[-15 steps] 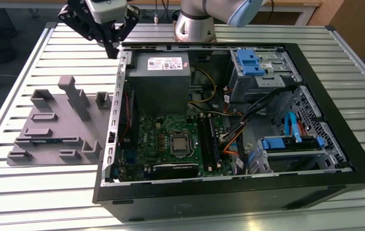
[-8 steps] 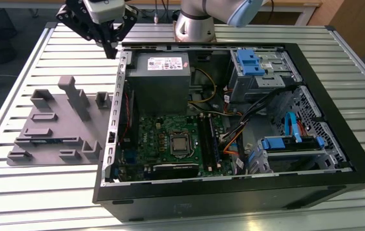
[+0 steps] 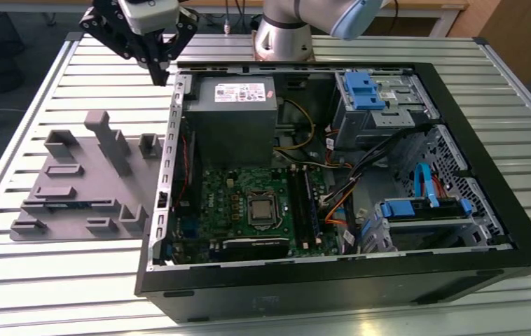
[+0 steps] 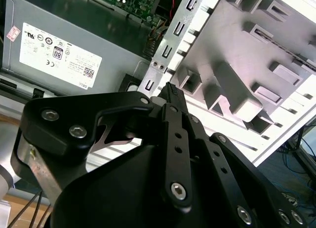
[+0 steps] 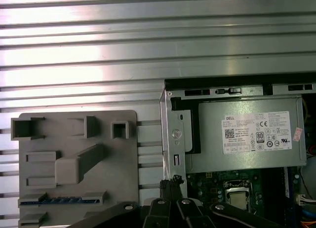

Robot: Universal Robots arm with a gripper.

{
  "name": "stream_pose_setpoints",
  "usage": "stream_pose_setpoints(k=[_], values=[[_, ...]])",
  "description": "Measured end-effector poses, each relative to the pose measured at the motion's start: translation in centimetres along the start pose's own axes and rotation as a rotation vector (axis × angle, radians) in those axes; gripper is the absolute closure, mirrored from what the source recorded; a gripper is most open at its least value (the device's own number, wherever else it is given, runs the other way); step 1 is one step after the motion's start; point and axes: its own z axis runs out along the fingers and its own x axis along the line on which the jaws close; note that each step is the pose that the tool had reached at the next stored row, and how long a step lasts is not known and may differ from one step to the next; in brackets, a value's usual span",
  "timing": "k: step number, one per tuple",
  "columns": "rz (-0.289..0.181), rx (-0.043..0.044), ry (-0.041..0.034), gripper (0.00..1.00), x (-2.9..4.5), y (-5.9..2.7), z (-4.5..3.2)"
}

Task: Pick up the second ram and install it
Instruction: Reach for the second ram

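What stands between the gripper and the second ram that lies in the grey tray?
The tray's tall upright blocks, plus some bare slatted table, stand between gripper and second ram in the exterior view.

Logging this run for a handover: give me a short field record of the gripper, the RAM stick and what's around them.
gripper: shut, empty, over the case wall beside the power supply
second ram: lying in a slot of the grey tray, untouched
tray position: on the table, at the exterior view's left of the case
case: open, motherboard exposed
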Motion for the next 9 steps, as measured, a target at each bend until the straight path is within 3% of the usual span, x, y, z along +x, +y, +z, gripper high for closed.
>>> stream_pose_setpoints(k=[9], values=[[0.000,0.0000,0.0000,0.89,0.26,-0.02,0.02]])
